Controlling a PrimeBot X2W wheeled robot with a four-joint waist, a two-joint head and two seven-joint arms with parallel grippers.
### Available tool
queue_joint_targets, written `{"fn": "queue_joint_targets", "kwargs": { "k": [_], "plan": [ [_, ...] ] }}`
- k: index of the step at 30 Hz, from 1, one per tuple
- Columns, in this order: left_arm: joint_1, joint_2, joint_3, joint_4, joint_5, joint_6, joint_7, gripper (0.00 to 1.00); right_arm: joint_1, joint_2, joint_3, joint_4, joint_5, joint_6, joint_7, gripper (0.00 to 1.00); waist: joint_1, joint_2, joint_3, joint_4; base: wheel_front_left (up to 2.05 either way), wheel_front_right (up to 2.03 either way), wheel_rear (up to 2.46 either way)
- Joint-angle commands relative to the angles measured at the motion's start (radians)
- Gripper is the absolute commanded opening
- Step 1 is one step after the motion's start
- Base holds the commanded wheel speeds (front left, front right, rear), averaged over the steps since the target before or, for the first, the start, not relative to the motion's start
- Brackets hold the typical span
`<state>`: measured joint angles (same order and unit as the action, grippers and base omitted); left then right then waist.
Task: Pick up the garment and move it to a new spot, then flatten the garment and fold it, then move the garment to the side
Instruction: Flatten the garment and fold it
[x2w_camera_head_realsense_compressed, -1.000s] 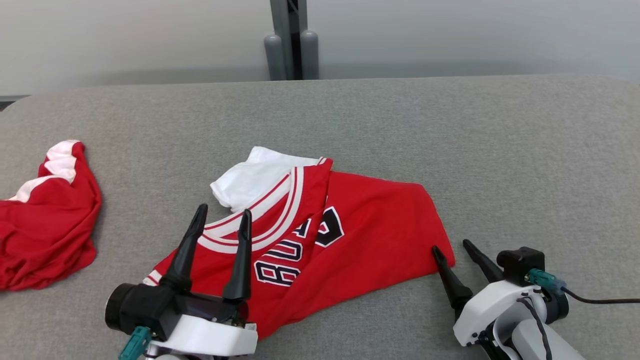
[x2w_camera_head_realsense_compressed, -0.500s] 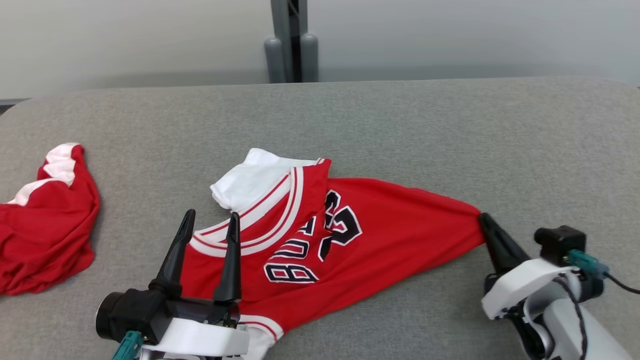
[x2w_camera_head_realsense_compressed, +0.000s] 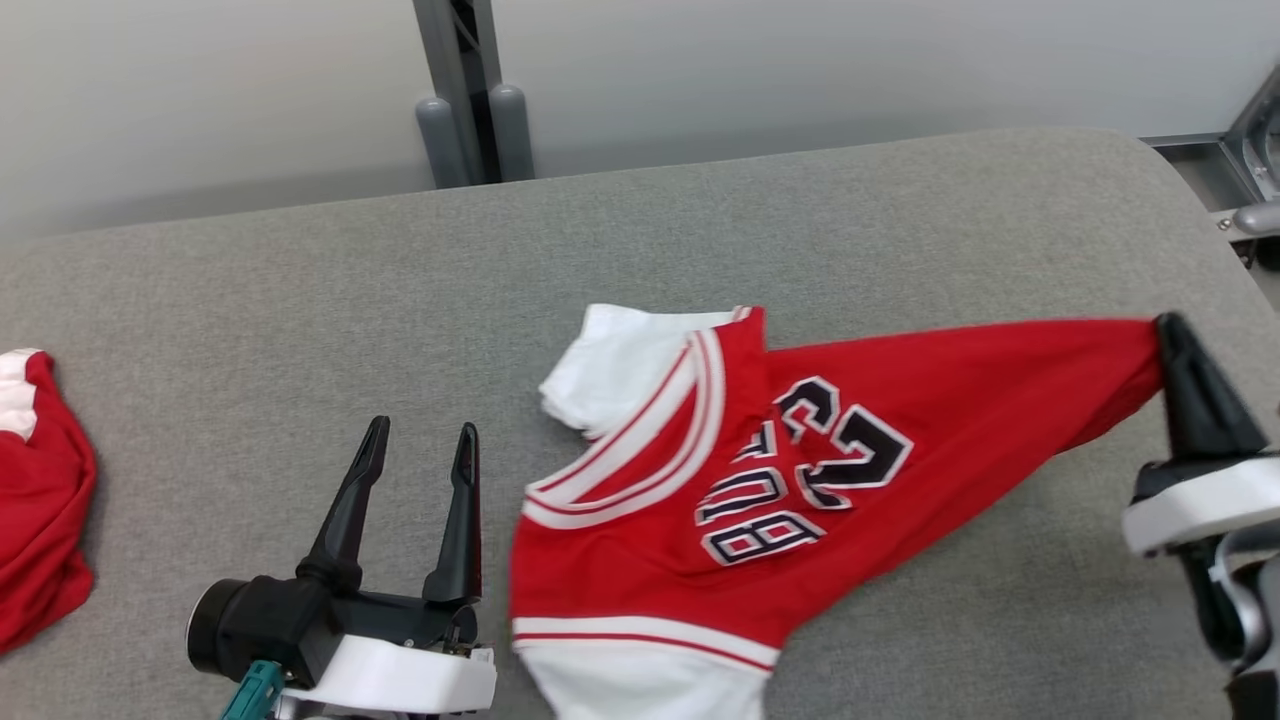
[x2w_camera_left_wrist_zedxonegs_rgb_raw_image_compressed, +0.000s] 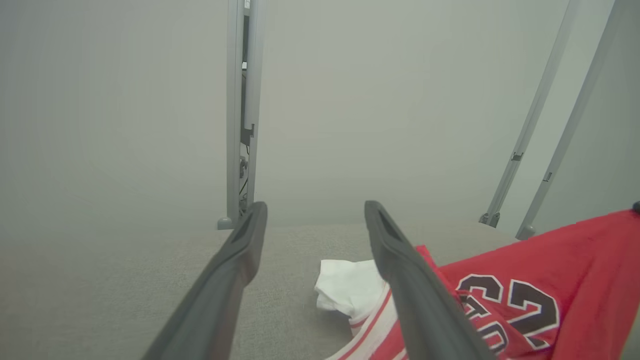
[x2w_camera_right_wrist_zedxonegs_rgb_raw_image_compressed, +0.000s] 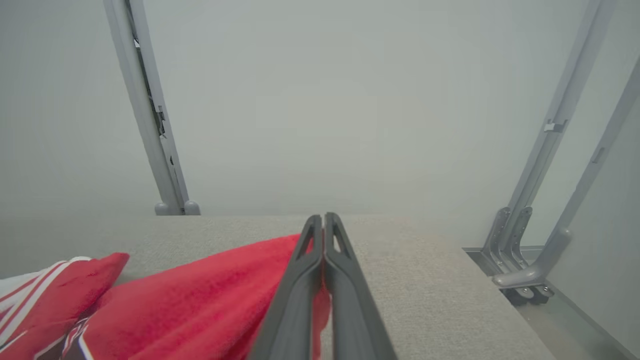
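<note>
Left gripper (x2w_camera_head_realsense_compressed: 422, 432) sits low over the grey table (x2w_camera_head_realsense_compressed: 700, 220), fingers spread, empty, just left of the jersey (x2w_camera_head_realsense_compressed: 800, 470). Jersey: red, white trim, dark lettering and number, creased, lying centre-right on the table. Its long axis runs left to right, tapering to a point at the right gripper (x2w_camera_head_realsense_compressed: 1168, 330), whose pressed-together fingers pinch that red corner.

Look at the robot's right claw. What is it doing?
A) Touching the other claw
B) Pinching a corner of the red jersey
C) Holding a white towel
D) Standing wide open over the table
B: the right gripper has its two fingers shut together on a corner of the red jersey, and the cloth is pulled taut toward it.
</note>
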<state>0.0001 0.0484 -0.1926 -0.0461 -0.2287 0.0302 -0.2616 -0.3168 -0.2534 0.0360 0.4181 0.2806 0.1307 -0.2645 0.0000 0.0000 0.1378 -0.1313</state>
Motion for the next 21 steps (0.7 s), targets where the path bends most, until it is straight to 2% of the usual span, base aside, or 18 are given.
{"fn": "queue_joint_targets", "kwargs": {
  "k": [1, 4, 6, 12, 13, 14, 15, 18, 21],
  "plan": [
    [-0.009, 0.004, 0.002, -0.001, 0.006, -0.003, -0.003, 1.0, -0.019, -0.013, -0.033, -0.038, -0.02, 0.0, -0.002, 0.0, 0.0, 0.0, 0.002, -0.009, 0.0, 0.0, 0.0],
    [-0.015, 0.004, 0.0, -0.002, 0.007, -0.004, -0.003, 1.0, -0.018, -0.009, -0.088, -0.091, -0.041, 0.0, -0.002, 0.0, 0.0, 0.0, 0.003, -0.013, 0.0, 0.0, 0.0],
    [-0.02, 0.004, -0.003, 0.002, 0.005, -0.004, -0.003, 1.0, -0.002, -0.008, -0.092, -0.068, -0.052, 0.0, -0.002, 0.0, 0.0, 0.0, 0.003, -0.011, 0.0, 0.0, 0.0],
    [-0.043, 0.004, -0.038, 0.035, -0.017, -0.014, -0.003, 1.0, 0.012, -0.021, -0.094, 0.151, -0.066, 0.0, 0.032, 0.0, 0.0, 0.0, 0.003, -0.001, 0.0, 0.0, 0.0],
    [-0.049, 0.004, -0.044, 0.042, -0.019, -0.015, -0.003, 1.0, 0.009, -0.02, -0.095, 0.18, -0.071, 0.0, 0.031, 0.11, 0.0, 0.0, 0.005, -0.001, 0.0, 0.0, 0.0],
    [-0.057, 0.004, -0.05, 0.053, -0.019, -0.018, -0.003, 1.0, 0.005, -0.017, -0.1, 0.207, -0.074, 0.0, 0.03, 0.49, 0.0, 0.0, 0.007, -0.002, 0.0, 0.0, 0.0],
    [-0.066, 0.004, -0.055, 0.061, -0.019, -0.021, -0.003, 1.0, 0.0, -0.016, -0.106, 0.224, -0.083, 0.0, 0.025, 1.0, 0.0, 0.0, 0.009, -0.004, 0.0, 0.0, 0.0],
    [-0.099, 0.004, -0.069, 0.091, -0.024, -0.024, -0.003, 1.0, -0.016, 0.0, -0.116, 0.249, -0.108, 0.0, 0.011, 1.0, 0.0, 0.0, 0.015, -0.018, 0.0, 0.0, 0.0],
    [-0.139, 0.003, -0.093, 0.135, -0.032, -0.031, -0.003, 1.0, -0.027, 0.02, -0.138, 0.217, -0.154, 0.0, -0.001, 1.0, 0.0, 0.0, 0.022, -0.041, 0.0, 0.0, 0.0]
  ]
}}
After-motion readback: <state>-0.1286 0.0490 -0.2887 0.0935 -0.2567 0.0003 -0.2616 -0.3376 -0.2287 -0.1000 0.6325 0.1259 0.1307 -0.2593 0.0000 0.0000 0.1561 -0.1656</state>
